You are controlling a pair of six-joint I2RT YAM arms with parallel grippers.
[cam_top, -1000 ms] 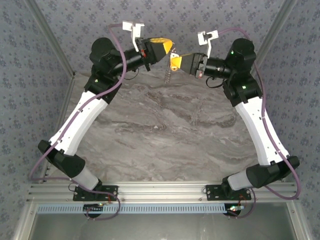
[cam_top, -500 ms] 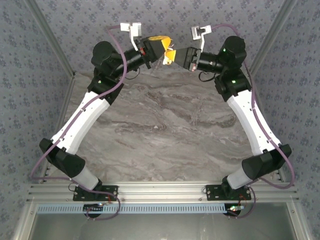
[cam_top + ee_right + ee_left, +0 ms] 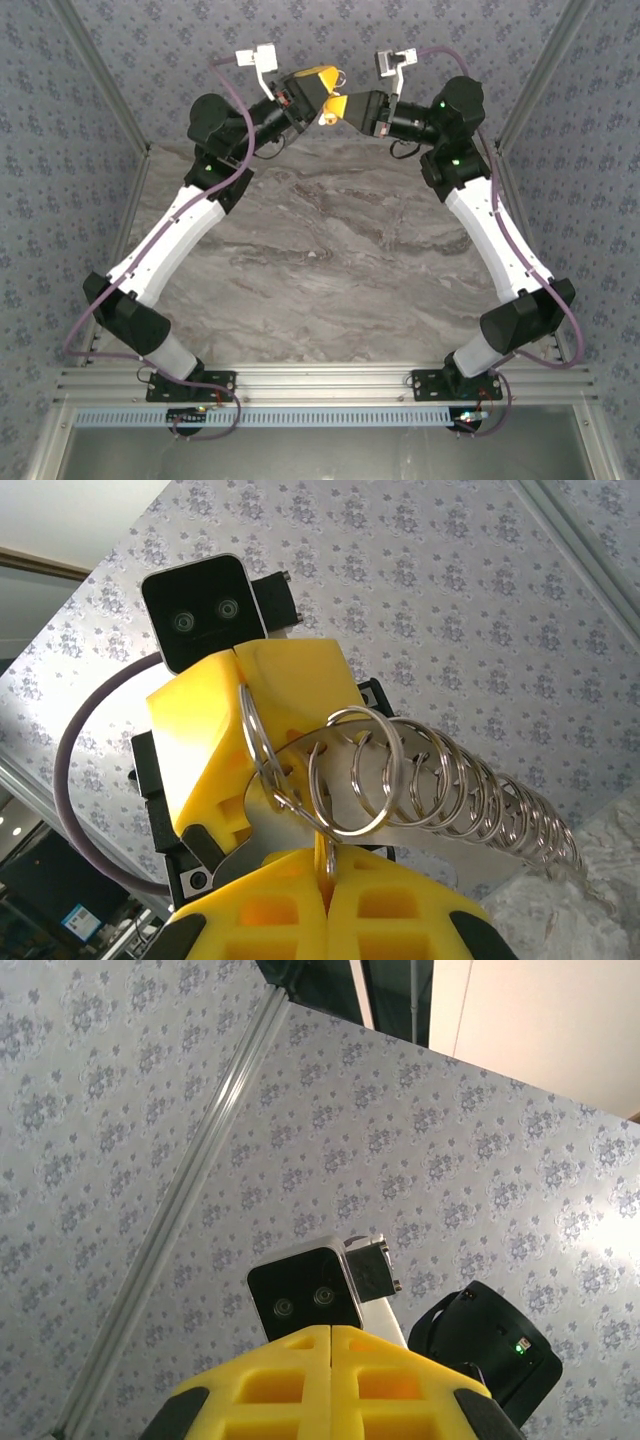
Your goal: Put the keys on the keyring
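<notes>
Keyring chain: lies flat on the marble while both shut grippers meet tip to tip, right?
No, it is not on the marble table. The right wrist view shows the keyring chain held in the air by the left gripper. The rest holds.

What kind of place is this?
Probably a robot test booth: a grey marble-patterned tabletop, blue-grey flowery wall panels, and a white-and-black left arm and right arm bolted to a silver metal rail.
</notes>
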